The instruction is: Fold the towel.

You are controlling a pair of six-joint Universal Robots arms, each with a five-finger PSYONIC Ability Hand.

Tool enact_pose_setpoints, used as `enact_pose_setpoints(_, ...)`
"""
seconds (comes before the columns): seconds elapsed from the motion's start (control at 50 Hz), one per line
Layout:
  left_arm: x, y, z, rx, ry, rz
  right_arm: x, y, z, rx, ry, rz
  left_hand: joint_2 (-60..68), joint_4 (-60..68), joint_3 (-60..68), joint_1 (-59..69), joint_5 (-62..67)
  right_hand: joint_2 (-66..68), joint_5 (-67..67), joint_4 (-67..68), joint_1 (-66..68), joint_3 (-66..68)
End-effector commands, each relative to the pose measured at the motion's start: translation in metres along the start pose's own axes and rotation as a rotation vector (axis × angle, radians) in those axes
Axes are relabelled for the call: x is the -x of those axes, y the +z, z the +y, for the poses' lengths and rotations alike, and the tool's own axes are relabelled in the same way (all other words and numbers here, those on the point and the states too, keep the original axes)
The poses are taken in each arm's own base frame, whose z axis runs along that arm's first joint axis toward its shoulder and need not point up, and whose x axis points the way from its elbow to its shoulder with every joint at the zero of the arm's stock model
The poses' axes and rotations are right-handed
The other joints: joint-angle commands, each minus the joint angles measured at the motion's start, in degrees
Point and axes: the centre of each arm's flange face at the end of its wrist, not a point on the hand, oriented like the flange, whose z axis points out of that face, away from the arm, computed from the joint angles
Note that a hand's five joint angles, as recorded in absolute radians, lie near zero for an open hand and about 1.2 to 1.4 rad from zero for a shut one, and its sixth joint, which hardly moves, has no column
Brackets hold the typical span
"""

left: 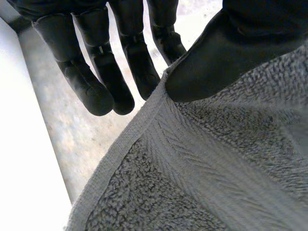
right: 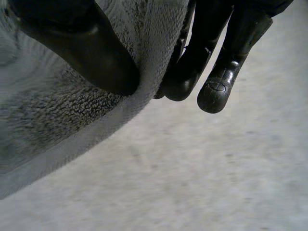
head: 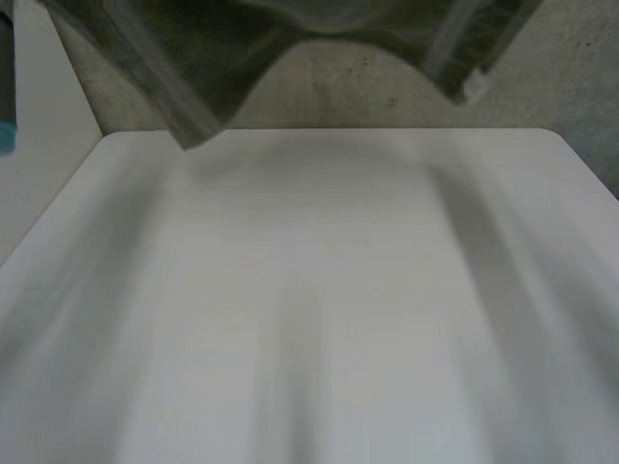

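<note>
The grey terry towel [head: 290,29] hangs in the air above the far edge of the white table [head: 319,290], its lower hem arching up in the middle and two corners drooping. In the left wrist view my left hand [left: 216,57] pinches the towel [left: 192,163] at its banded edge, thumb on the near face and straight fingers [left: 96,86] behind it. In the right wrist view my right hand [right: 96,57] pinches the towel [right: 53,120] near its hemmed edge the same way, with its fingers [right: 221,82] on the far side.
The table's far edge [head: 329,130] runs just below the hanging towel, with a speckled grey wall [head: 358,87] beyond it. A light-blue cap of the left arm [head: 6,135] shows at the left side.
</note>
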Motion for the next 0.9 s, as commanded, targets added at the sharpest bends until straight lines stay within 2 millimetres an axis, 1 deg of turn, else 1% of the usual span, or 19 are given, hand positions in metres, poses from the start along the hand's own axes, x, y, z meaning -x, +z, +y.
enact_pose_setpoints(0.02, -0.021, -0.063, 0.073, 0.260, -0.011, 0.143, 0.040, -0.032, 0.051, 0.143, 0.040, -0.195, -5.8, -6.8, -8.5, -0.2, -16.0, 3.6, 3.0, 3.7, 4.6, 3.9)
enact_pose_setpoints(0.04, -0.021, -0.064, 0.073, 0.261, -0.011, 0.143, 0.040, -0.032, 0.051, 0.143, 0.040, -0.195, -5.8, -6.8, -8.5, -0.2, -16.0, 3.6, 3.0, 3.7, 4.6, 3.9)
enact_pose_setpoints(0.06, -0.024, -0.078, 0.088, 0.301, -0.016, 0.173, 0.048, -0.041, 0.067, 0.186, 0.050, -0.225, -5.8, -6.8, -8.5, -0.2, -16.0, 3.6, 3.0, 3.7, 4.6, 3.9)
enact_pose_setpoints(0.08, -0.024, -0.078, 0.088, 0.301, -0.016, 0.173, 0.057, -0.051, 0.080, 0.222, 0.063, -0.261, -5.8, -6.8, -8.5, -0.2, -16.0, 3.6, 3.0, 3.7, 4.6, 3.9)
enact_pose_setpoints(0.12, -0.025, -0.108, 0.116, 0.382, -0.019, 0.214, 0.068, -0.062, 0.092, 0.253, 0.081, -0.309, -5.8, -6.8, -8.5, -0.2, -16.0, 3.6, 3.0, 3.7, 4.6, 3.9)
enact_pose_setpoints(0.14, -0.025, -0.109, 0.116, 0.382, -0.019, 0.215, 0.068, -0.062, 0.092, 0.254, 0.081, -0.309, -5.8, -6.8, -8.5, -0.2, -16.0, 3.6, 3.0, 3.7, 4.6, 3.9)
enact_pose_setpoints(0.18, -0.030, -0.141, 0.141, 0.454, -0.021, 0.253, 0.094, -0.088, 0.113, 0.305, 0.131, -0.422, -5.8, -6.8, -8.5, -0.2, -16.0, 3.6, 3.0, 3.7, 4.6, 3.9)
enact_pose_setpoints(0.2, -0.030, -0.141, 0.141, 0.454, -0.022, 0.253, 0.094, -0.088, 0.113, 0.305, 0.132, -0.423, -5.8, -6.8, -8.5, -0.2, -16.0, 3.6, 3.0, 3.7, 4.6, 3.9)
enact_pose_setpoints(0.24, -0.033, -0.155, 0.149, 0.480, -0.023, 0.274, 0.116, -0.116, 0.134, 0.365, 0.165, -0.515, -5.8, -6.8, -8.5, -0.2, -16.0, 3.6, 3.0, 3.7, 4.6, 3.9)
enact_pose_setpoints(0.28, -0.035, -0.179, 0.158, 0.525, -0.013, 0.303, 0.122, -0.128, 0.141, 0.384, 0.165, -0.549, -5.8, -6.8, -8.5, -0.2, -16.0, 3.6, 3.0, 3.7, 4.6, 3.9)
enact_pose_setpoints(0.32, -0.035, -0.190, 0.160, 0.553, -0.008, 0.315, 0.124, -0.137, 0.147, 0.404, 0.152, -0.567, -5.8, -6.8, -8.5, -0.2, -16.0, 3.6, 3.0, 3.7, 4.6, 3.9)
enact_pose_setpoints(0.4, -0.033, -0.205, 0.161, 0.591, 0.008, 0.337, 0.112, -0.143, 0.147, 0.419, 0.091, -0.562, -5.8, -6.8, -8.5, -0.2, -16.0, 3.6, 3.0, 3.7, 4.6, 3.9)
enact_pose_setpoints(0.46, -0.029, -0.206, 0.144, 0.563, 0.035, 0.349, 0.099, -0.138, 0.136, 0.402, 0.066, -0.536, -5.8, -6.8, -8.5, -0.2, -16.0, 3.6, 3.0, 3.7, 4.6, 3.9)
enact_pose_setpoints(0.5, -0.025, -0.207, 0.122, 0.543, 0.049, 0.352, 0.069, -0.133, 0.118, 0.407, 0.047, -0.485, -5.8, -6.8, -8.5, -0.2, -16.0, 3.6, 3.0, 3.7, 4.6, 3.9)
enact_pose_setpoints(0.52, -0.025, -0.207, 0.122, 0.543, 0.049, 0.352, 0.069, -0.133, 0.117, 0.407, 0.047, -0.485, -5.8, -6.8, -8.5, -0.2, -16.0, 3.6, 3.0, 3.7, 4.6, 3.9)
enact_pose_setpoints(0.56, -0.022, -0.208, 0.112, 0.543, 0.049, 0.345, 0.041, -0.134, 0.106, 0.443, 0.040, -0.455, -5.8, -6.8, -8.5, -0.2, -16.0, 3.6, 3.0, 3.7, 4.6, 3.9)
enact_pose_setpoints(0.66, -0.001, -0.212, 0.076, 0.585, 0.058, 0.302, 0.011, -0.144, 0.090, 0.515, 0.050, -0.448, -5.8, -6.8, -8.5, -0.2, -16.0, 3.6, 3.0, 3.7, 4.6, 3.9)
enact_pose_setpoints(0.78, -0.003, -0.219, 0.067, 0.599, 0.026, 0.370, 0.005, -0.161, 0.085, 0.600, 0.092, -0.529, -5.8, -6.8, -8.5, -0.2, -16.0, 3.6, 3.0, 3.7, 4.6, 3.9)
enact_pose_setpoints(0.9, 0.001, -0.217, 0.090, 0.624, 0.002, 0.417, 0.015, -0.167, 0.100, 0.637, 0.106, -0.581, -5.8, -6.8, -8.5, -0.2, -16.0, 3.6, 3.0, 3.7, 4.6, 3.9)
